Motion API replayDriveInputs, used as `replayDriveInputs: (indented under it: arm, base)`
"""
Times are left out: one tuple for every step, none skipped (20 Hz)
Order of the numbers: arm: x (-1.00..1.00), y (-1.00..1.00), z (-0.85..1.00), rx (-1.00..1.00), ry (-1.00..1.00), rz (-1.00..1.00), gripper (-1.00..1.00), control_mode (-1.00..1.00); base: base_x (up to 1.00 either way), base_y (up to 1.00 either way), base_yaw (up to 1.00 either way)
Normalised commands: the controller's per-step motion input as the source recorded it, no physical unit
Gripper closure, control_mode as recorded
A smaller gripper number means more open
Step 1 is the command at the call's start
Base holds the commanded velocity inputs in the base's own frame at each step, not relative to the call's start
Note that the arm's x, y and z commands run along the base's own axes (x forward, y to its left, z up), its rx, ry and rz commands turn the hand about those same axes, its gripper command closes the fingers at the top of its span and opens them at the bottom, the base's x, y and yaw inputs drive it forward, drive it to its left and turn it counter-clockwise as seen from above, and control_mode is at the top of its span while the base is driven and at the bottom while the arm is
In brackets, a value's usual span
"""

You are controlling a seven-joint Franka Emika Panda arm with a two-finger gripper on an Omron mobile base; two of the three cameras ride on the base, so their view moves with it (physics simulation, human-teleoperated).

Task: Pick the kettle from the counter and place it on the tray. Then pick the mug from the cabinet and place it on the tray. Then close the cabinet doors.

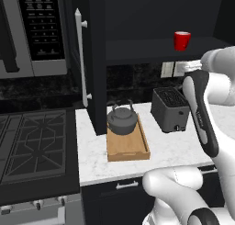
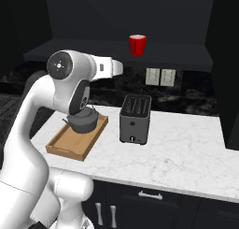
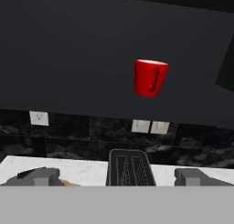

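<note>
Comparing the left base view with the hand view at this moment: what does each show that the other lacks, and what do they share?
Left base view alone: the kettle sitting on the tray, the open cabinet door with its silver bar handle, the microwave and the stovetop. Hand view alone: the hand with its fingertips spread apart and nothing between them, and the mug's handle facing the camera. Both show the red mug upright on the cabinet shelf, the toaster on the white counter and wall outlets on the dark backsplash.
</note>
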Motion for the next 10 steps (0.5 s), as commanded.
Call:
replayDriveInputs:
  arm:
    - [0.00,0.00,0.00,0.00,0.00,0.00,-1.00,-1.00]
    - [0.00,0.00,0.00,0.00,0.00,0.00,-1.00,-1.00]
    - [0.00,0.00,0.00,0.00,0.00,0.00,-1.00,-1.00]
    - [0.00,0.00,0.00,0.00,0.00,0.00,-1.00,-1.00]
    - [0.00,-0.07,0.01,0.00,-0.06,0.00,-1.00,-1.00]
    - [0.00,-0.04,0.17,0.00,-0.12,0.00,-1.00,-1.00]
    - [0.00,-0.06,0.29,0.00,-0.14,0.00,-1.00,-1.00]
    - [0.00,-0.02,0.40,0.00,-0.15,0.00,-1.00,-1.00]
    - [0.00,0.00,0.43,0.00,-0.14,0.00,-1.00,-1.00]
    - [0.00,0.00,0.46,0.00,-0.13,0.00,-1.00,-1.00]
  base:
    - [0.00,0.00,0.00]
    - [0.00,0.00,0.00]
    - [0.00,0.00,0.00]
    - [0.00,0.00,0.00]
    - [0.00,0.00,0.00]
    - [0.00,0.00,0.00]
    - [0.00,0.00,0.00]
    - [0.00,0.00,0.00]
    - [0.00,0.00,0.00]
    - [0.00,0.00,0.00]
